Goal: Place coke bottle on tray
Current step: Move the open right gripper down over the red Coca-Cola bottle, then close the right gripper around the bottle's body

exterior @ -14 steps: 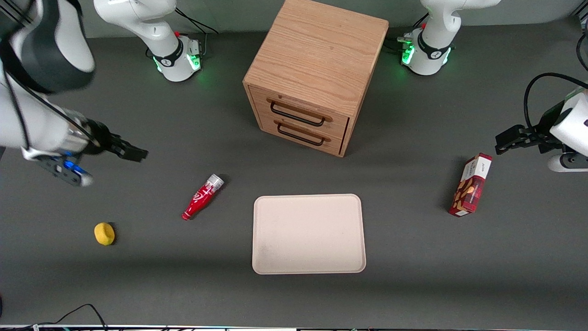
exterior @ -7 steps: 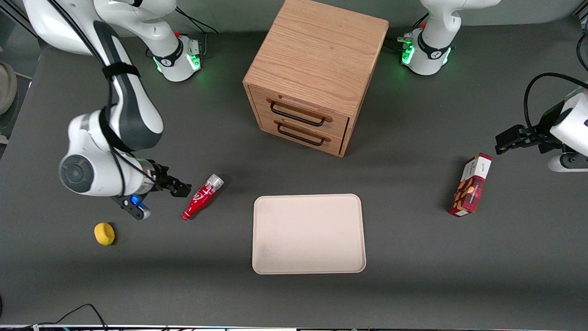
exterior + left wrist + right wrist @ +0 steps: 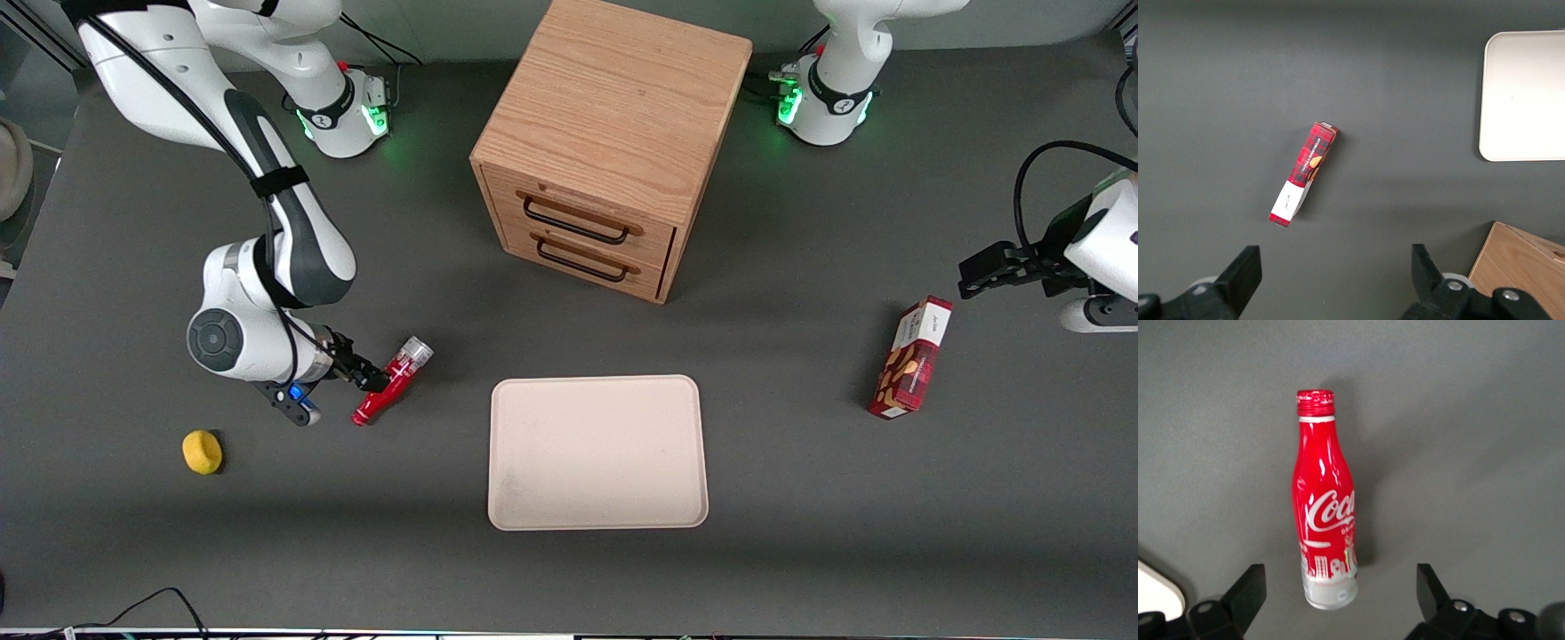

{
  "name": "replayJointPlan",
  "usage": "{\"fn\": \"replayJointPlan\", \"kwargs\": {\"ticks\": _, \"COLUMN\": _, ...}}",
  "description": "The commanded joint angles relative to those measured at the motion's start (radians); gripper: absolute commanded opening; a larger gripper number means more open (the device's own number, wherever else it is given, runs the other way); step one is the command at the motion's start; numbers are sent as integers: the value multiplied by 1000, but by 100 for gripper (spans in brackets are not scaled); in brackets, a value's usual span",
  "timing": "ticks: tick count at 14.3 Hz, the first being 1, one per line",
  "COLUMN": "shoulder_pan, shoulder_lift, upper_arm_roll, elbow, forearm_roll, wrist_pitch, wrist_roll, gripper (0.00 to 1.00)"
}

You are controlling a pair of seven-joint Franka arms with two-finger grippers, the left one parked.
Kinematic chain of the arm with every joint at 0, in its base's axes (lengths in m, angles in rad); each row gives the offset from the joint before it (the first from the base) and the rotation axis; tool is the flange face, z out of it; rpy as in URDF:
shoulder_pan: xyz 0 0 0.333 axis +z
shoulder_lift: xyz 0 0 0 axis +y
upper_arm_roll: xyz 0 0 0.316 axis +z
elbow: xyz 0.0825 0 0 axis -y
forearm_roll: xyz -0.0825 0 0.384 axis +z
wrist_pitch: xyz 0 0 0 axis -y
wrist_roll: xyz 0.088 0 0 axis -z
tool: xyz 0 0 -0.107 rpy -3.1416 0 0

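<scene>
Coke bottle (image 3: 392,380) lies on its side on the dark grey table (image 3: 800,533), red cap end nearer the front camera, silvery base end farther from it, pointing diagonally. In the wrist view the bottle (image 3: 1325,523) shows its white script logo, red cap and silver base, flat on the table surface, nothing gripping it.

Gripper (image 3: 366,378) of the right arm is still well above the bottle, on the working arm's side of it. Fingers spread apart: in the wrist view both black fingertips (image 3: 1245,593) stand wide, one on each side of the bottle's base end, neither touching it.

Tray (image 3: 597,452), beige, flat, rounded corners, lies beside the bottle toward the parked arm's end, near but apart; a corner of it (image 3: 1158,593) shows in the wrist view. Nothing on the tray.

Wooden drawer cabinet (image 3: 613,142) with two black-handled drawers stands farther from the front camera than the tray. Yellow lemon-like object (image 3: 202,452) lies toward the working arm's end, nearer the camera than the gripper. Red snack box (image 3: 910,357) lies toward the parked arm's end, well apart from the tray; also seen from the left wrist (image 3: 1303,173).
</scene>
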Motion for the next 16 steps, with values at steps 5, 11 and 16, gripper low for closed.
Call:
{"fn": "replayJointPlan", "kwargs": {"ticks": 5, "shoulder_pan": 17, "shoulder_lift": 68, "upper_arm_roll": -1, "elbow": -2, "forearm_roll": 8, "wrist_pitch": 118, "wrist_roll": 49, "gripper": 100}}
{"fn": "replayJointPlan", "kwargs": {"ticks": 11, "shoulder_pan": 23, "shoulder_lift": 88, "upper_arm_roll": 6, "elbow": -44, "forearm_roll": 8, "wrist_pitch": 210, "wrist_roll": 52, "gripper": 100}}
{"fn": "replayJointPlan", "kwargs": {"ticks": 16, "shoulder_pan": 23, "shoulder_lift": 105, "upper_arm_roll": 17, "elbow": -70, "forearm_roll": 9, "wrist_pitch": 274, "wrist_roll": 52, "gripper": 100}}
